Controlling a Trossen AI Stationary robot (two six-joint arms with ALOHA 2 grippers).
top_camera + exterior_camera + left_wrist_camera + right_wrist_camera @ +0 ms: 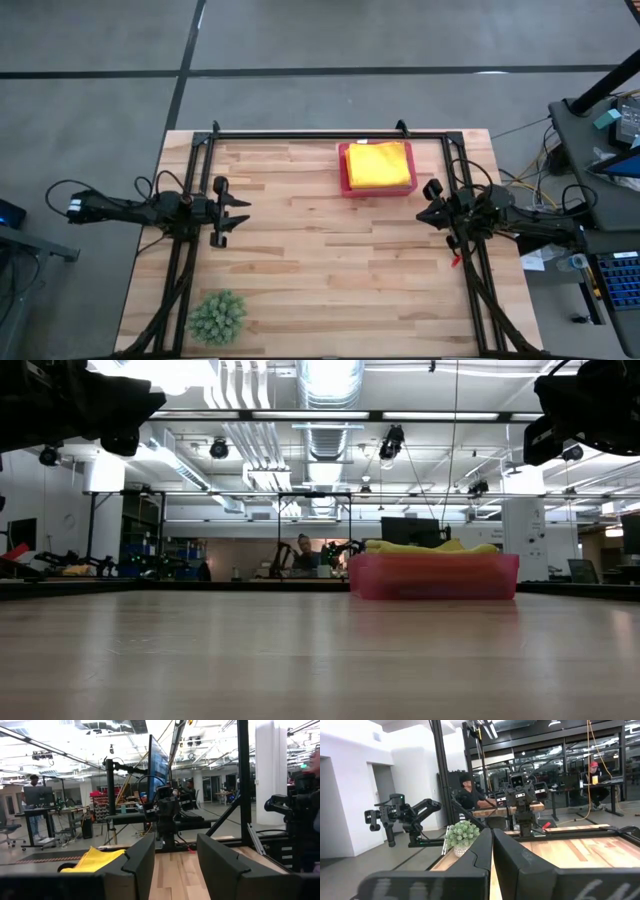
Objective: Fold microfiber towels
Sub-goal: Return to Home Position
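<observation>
Left tool [243, 211]: held at the left edge of the surface [320, 270], just inside the black frame rail [183, 260], and pointed toward the middle. Its fingers [140, 865] are seen apart in the left wrist view, with a strip of wood showing between them. Nothing is gripped.

Right tool [428, 212]: held at the right edge, opposite the left one, and also pointed inward. Its fingers [480, 852] are seen drawn together, with the tips meeting on nothing.

In the low view only dark arm parts are seen, at the upper corners, well above the wood. A wide stretch of bare wood is left between the two tools, from the near edge up to the tray.

Pink tray [380, 191]: placed against the far edge, right of centre, nearer the right tool and apart from both. A folded yellow towel [380, 165] is laid on top inside it and covers nearly the whole opening. In the low view the towel is seen rising just above the rim. What lies beneath it is hidden by the tray wall.

Green plant ball [217, 318]: set at the near left corner, just beside the left rail and well apart from the left tool.

The frame is run along the far edge and down both sides.
</observation>
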